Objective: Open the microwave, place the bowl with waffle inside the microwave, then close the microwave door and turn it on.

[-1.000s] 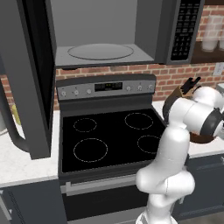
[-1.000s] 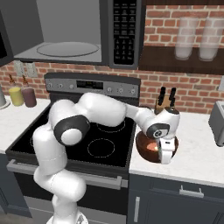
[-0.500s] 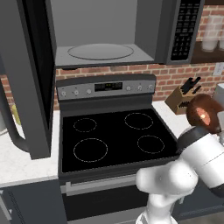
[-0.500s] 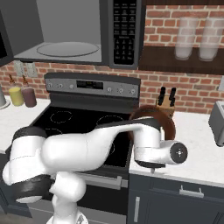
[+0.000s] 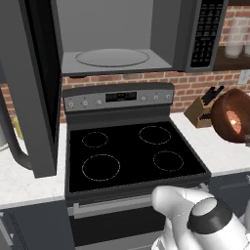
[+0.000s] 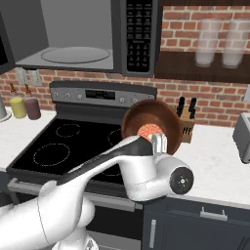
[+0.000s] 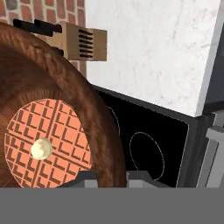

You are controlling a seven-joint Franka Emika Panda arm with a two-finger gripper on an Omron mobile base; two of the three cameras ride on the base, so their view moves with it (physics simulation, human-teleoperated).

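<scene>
The two-finger pincer (image 7: pixel 110 178) is clamped on the rim of the round, deep, reddish-brown wooden-looking bowl (image 7: pixel 65 109), one dark finger (image 7: pixel 81 179) inside the wall and the other outside. The bowl (image 6: pixel 151 128) is held in the air, tipped so that its opening faces the cameras, above the right front of the stove and the white marbled desk (image 6: pixel 219 161) beside it. Inside the bowl lies the round orange-tan gridded waffle (image 7: pixel 47 144) with a small pale dab at its centre; in the right base view it shows as an orange patch (image 6: pixel 150 131) low in the bowl. In the left base view the bowl (image 5: pixel 233 114) hangs at the right edge, just in front of the tan wooden knife block (image 5: pixel 201 110) with black handles, which stands on the desk against the red brick wall (image 5: pixel 195 80). The black-topped stove (image 5: pixel 132 154) with four ring burners lies below. Above it, the large dark grey microwave (image 5: pixel 146 39) stands open, its round glass turntable (image 5: pixel 112 57) bare on the light grey floor. The wide dark grey microwave door (image 5: pixel 29 88) is swung out to the left, with its curved bar handle (image 5: pixel 12 139) at the near edge. The black button panel (image 6: pixel 138 34) sits at the microwave's right.
</scene>
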